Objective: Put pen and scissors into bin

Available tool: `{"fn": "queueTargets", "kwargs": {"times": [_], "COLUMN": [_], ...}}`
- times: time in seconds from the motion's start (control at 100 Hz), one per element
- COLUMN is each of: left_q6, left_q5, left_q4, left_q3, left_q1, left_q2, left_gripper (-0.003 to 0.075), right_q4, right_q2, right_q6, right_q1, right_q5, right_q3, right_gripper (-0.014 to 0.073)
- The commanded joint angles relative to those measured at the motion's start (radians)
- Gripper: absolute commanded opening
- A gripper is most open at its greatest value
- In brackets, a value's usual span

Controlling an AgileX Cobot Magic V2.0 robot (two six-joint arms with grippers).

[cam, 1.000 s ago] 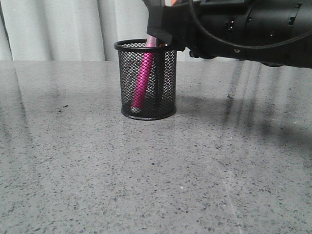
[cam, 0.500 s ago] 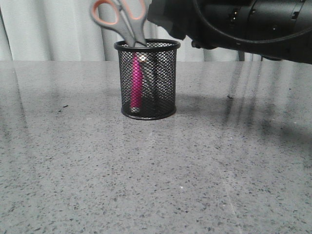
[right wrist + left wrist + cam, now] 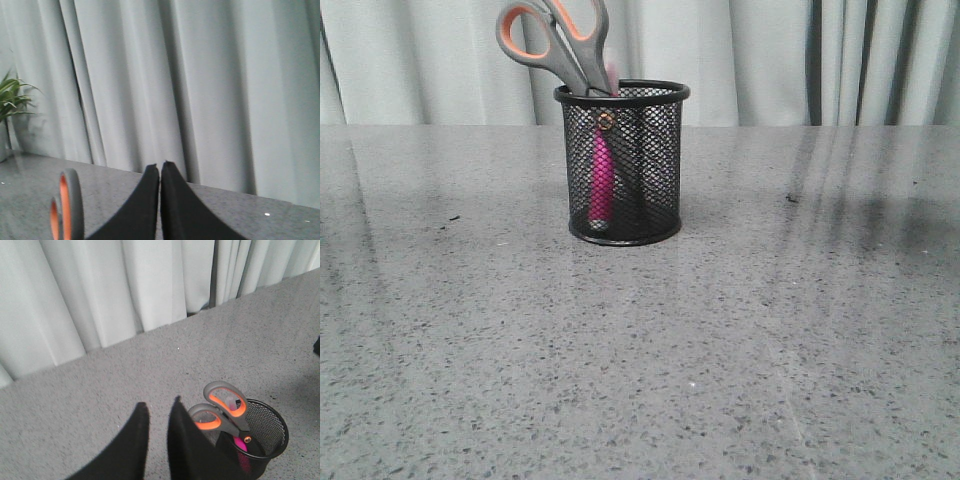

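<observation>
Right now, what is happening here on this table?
Nothing is being held. The black wire-mesh bin stands on the grey speckled table with the magenta-pink pen inside it and the grey, orange-lined scissors standing blades down, handles above the rim. The left gripper is slightly open and empty; the right gripper is shut and empty.

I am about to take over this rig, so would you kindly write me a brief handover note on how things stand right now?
Left gripper: empty, fingers slightly apart, raised beside the bin.
Right gripper: empty, fingers together, raised facing the curtain.
Pen: upright inside the bin, pink barrel showing through the mesh.
Scissors: blades down in the bin, handles sticking out above the rim, leaning left in the front view.
Done: both items are in the bin.
Left: nothing apparent; neither arm shows in the front view.
</observation>
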Motion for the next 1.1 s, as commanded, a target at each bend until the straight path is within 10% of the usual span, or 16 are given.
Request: {"fn": "queueTargets", "kwargs": {"times": [0.0, 0.61, 1.09], "left_q6": [0.029, 0.047, 0.045], "left_q5": [-0.079, -0.593, -0.631], "left_q4": [-0.030, -0.042, -0.097], "left_q3": [-0.005, 0.746, 1.059], "left_q1": [0.001, 0.001, 0.001], "left_q2": [-0.059, -0.659, -1.009], "left_gripper": [-0.0020, -0.0020, -0.0020], "right_q4": [0.005, 0.005, -0.012], "right_q2": [-0.130, -0.775, -1.243], "right_q6": [-0.074, -0.134, -0.134], "right_q1": [-0.019, -0.021, -0.021], "right_q5": [0.143, 1.169, 1.107], "right_q3": [-0.017, -0.017, 0.293], "right_gripper": [-0.0065, -0.0065, -0.0065]}}
